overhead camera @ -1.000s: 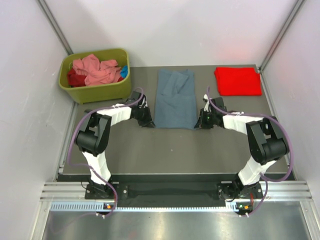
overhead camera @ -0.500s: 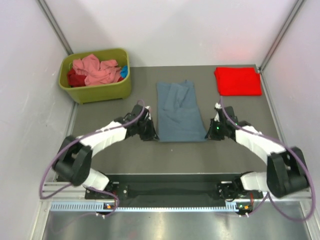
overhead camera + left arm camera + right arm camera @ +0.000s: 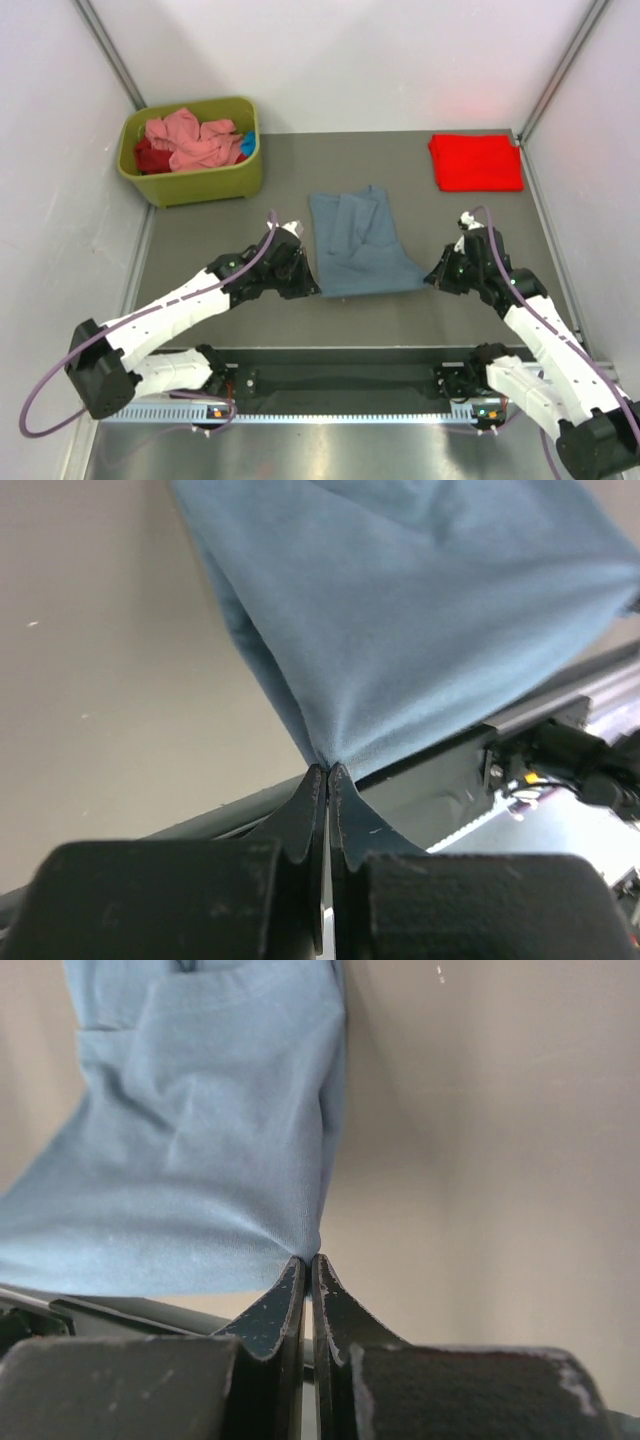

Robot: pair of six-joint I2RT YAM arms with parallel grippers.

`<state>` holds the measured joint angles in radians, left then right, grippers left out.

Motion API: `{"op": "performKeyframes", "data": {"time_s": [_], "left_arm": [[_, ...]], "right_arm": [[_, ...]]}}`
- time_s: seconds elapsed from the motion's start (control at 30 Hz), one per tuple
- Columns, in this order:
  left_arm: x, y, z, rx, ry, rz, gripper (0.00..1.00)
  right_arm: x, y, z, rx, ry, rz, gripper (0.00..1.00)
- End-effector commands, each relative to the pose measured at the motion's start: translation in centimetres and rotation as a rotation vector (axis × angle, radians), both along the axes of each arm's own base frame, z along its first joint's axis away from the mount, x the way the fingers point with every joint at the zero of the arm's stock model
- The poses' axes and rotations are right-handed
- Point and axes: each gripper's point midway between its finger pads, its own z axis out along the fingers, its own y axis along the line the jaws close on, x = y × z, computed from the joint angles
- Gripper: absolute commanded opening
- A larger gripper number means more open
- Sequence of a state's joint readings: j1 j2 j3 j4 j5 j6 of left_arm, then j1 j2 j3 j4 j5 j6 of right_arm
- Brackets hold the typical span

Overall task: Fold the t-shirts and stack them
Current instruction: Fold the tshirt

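A slate blue-grey t-shirt lies folded lengthwise in the middle of the table, its near hem lifted and stretched between both grippers. My left gripper is shut on the near left corner of the t-shirt. My right gripper is shut on the near right corner of the t-shirt. A folded bright red t-shirt lies flat at the far right. Salmon pink and dark red t-shirts are heaped in the bin.
An olive-green plastic bin stands at the far left corner. White walls close in the table on three sides. The metal rail with the arm bases runs along the near edge.
Both grippers have pulled the near hem of the blue-grey t-shirt toward the near edge and spread apart. The shirt has slid nearer and its near edge is wider.
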<state>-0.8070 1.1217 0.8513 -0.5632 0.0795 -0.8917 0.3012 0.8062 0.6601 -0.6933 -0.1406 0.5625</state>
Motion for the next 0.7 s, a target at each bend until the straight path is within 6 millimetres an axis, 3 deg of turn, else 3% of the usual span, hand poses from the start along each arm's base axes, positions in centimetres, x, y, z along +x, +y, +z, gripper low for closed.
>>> {"op": "performKeyframes", "data": {"time_s": [0.0,0.17,0.3,0.33,0.37,0.4,0.43,0.47,0.53,0.57,0.6,0.63,0.67], "left_arm": [[0.7,1.2,-0.7,0.109,0.024,0.043,0.00],[5.3,2.2,0.4,0.182,-0.059,0.133,0.00],[9.7,2.7,1.6,0.151,-0.078,0.154,0.00],[11.5,3.0,2.9,0.133,-0.105,0.179,0.00],[12.5,3.1,2.2,0.152,-0.096,0.171,0.00],[13.8,2.4,3.7,0.115,-0.115,0.159,0.00],[15.2,3.1,3.9,0.116,-0.118,0.184,0.00],[16.2,3.1,2.9,0.129,-0.096,0.176,0.00],[19.3,3.2,4.2,0.096,-0.135,0.188,0.00],[20.4,3.1,3.1,0.112,-0.126,0.171,0.00],[21.5,3.2,2.9,0.118,-0.133,0.173,0.00],[23.3,3.5,4.1,0.117,-0.165,0.196,0.00],[24.5,3.7,2.4,0.146,-0.141,0.193,0.00]], "right_arm": [[1.5,-0.7,1.8,-0.046,-0.044,-0.031,0.00],[4.6,-0.2,3.8,-0.074,-0.113,0.002,0.00],[8.2,0.9,5.2,-0.091,-0.135,0.038,0.00],[9.7,1.2,6.9,-0.091,-0.176,0.040,0.00],[10.8,1.4,6.2,-0.102,-0.150,0.044,0.00],[12.2,1.6,7.9,-0.097,-0.183,0.040,0.00],[13.1,1.8,8.1,-0.098,-0.184,0.043,0.00],[14.4,2.1,7.2,-0.104,-0.152,0.050,0.00],[16.7,2.8,8.6,-0.094,-0.180,0.060,0.00],[17.9,3.1,7.2,-0.093,-0.140,0.072,0.00],[19.2,3.5,8.4,-0.086,-0.169,0.077,0.00],[20.2,3.7,8.3,-0.087,-0.169,0.082,0.00],[21.3,3.9,6.7,-0.088,-0.132,0.092,0.00]]}}
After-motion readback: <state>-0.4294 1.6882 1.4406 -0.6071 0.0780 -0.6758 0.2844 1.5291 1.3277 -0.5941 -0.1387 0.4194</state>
